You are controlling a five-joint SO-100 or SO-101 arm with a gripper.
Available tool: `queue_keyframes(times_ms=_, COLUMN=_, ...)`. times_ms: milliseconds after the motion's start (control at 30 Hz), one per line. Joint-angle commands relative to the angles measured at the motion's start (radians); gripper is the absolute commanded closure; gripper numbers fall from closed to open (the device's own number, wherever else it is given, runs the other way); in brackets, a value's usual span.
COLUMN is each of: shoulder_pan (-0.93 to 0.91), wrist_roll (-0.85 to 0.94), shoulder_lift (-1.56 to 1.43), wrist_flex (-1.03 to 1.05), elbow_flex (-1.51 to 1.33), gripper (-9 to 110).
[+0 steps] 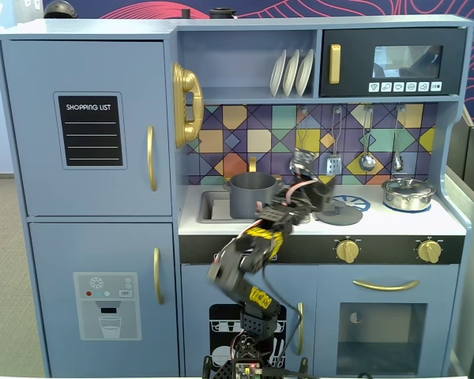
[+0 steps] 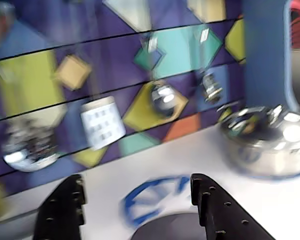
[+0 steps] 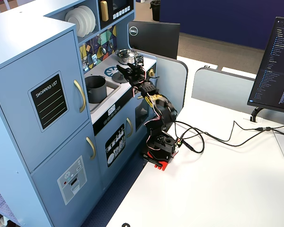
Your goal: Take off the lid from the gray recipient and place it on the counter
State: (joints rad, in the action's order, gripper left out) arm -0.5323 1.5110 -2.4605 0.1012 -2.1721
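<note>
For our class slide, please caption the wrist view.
Open gripper fingers straddle the dark lid on the counter; shiny silver pot at right.

Office: desk, Dell monitor

Dark-gray lid on whitish counter with blue burner ring; gray recipient; multicoloured geometric backsplash.
</note>
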Motion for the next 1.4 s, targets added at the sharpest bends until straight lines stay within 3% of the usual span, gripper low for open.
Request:
queue_keyframes(times_ms=0, shoulder_pan=0.049, wrist_roll=-0.041, shoulder_lift=-0.221, wrist_flex=0.462, elbow_flex=0.095, gripper=88)
queue_keyframes(times_ms=167, shoulder_pan=0.222, wrist_roll=-0.058, shoulder_lift=-0.354, wrist_flex=0.946, elbow_flex=0.213, gripper=102)
queue_keyframes(times_ms=300, shoulder_pan=0.304, wrist_roll=-0.034, shoulder_lift=-0.413, wrist_flex=1.066, elbow_flex=0.129, gripper=102)
queue_keyframes(times_ms=733, shoulder_pan=0.558, wrist_roll=0.014, shoulder_lift=-0.534, wrist_flex=1.039, elbow_flex=-0.377, gripper=102)
queue_keyframes(times_ms=1367, shoulder_pan=0.563, wrist_roll=0.046, shoulder_lift=-0.618, wrist_flex=0.983, elbow_flex=-0.756, gripper=102)
